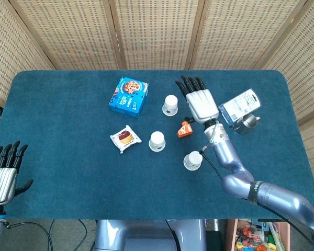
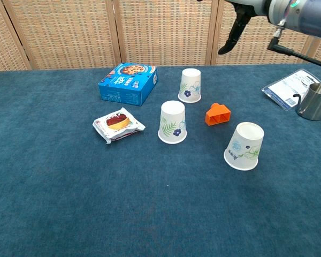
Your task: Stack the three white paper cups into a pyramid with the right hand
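Right hand [image 1: 200, 102] is hovering with fingers spread, holding nothing. I'm seeing the three white cups sitting apart on the surface [image 1: 63, 130]: far cup [image 1: 170, 105] just left of it, middle cup [image 1: 157, 141] and near cup [image 1: 193, 160] nearer me. Orange block [image 1: 184, 129] is lying just beneath the hand, with the steel cup [image 1: 247, 123] to its right.

On my tabletop [image 1: 52, 130] I count three white paper cups [image 1: 170, 105] [image 1: 157, 141] [image 1: 193, 160], one blue cookie box [image 1: 129, 96], one wrapped pastry [image 1: 125, 138], one orange block [image 1: 184, 129], one metal cup [image 1: 247, 123], one packet [image 1: 238, 105].
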Tool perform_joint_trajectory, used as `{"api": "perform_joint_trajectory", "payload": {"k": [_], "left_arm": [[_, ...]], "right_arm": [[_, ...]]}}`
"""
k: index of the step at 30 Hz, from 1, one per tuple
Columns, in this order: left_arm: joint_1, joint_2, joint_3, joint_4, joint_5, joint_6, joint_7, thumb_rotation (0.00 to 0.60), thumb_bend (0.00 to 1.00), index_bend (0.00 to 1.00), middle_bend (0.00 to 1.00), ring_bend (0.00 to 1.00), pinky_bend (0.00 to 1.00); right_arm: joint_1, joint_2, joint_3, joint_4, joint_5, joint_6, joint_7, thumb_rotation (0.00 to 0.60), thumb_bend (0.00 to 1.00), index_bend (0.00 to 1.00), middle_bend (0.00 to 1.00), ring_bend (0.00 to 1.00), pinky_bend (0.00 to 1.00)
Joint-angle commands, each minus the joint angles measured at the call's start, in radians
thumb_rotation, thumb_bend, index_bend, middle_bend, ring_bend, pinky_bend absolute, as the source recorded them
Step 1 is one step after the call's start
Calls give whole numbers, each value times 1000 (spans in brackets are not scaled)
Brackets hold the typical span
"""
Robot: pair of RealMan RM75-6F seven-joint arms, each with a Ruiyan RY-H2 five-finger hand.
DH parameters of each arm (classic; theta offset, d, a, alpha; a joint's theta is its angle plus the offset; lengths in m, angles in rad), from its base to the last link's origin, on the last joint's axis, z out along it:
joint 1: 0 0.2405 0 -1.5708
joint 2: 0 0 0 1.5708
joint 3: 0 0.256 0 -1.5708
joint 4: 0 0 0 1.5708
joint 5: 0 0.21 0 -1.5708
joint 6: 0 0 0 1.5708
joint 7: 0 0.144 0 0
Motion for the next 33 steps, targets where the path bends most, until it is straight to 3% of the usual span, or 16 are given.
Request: {"api": "perform_joint_trajectory", "payload": {"k": [1,7,18,33], "left_arm": [[0,-2,-2,4,-3,1,-3,600,199,0,0,0,0],[-8,-7,-7,16,-25,-19,-4,600,199,0,0,0,0],[-30,-24,-21,53,-78,-67,-9,600,199,0,0,0,0],[-45,-43,-20,74,-105,-86,16,600,198,0,0,0,0]], "right_arm": [[73,-55,13,97,73,-62,-18,600,41,0,0,0,0],[148,-114,1,212,130,-117,-4,600,42,13,0,0,0],[301,-277,-31,504,125,-211,74,600,42,182,0,0,0],[398,-440,-73,903,92,-398,181,600,42,209,0,0,0]]}}
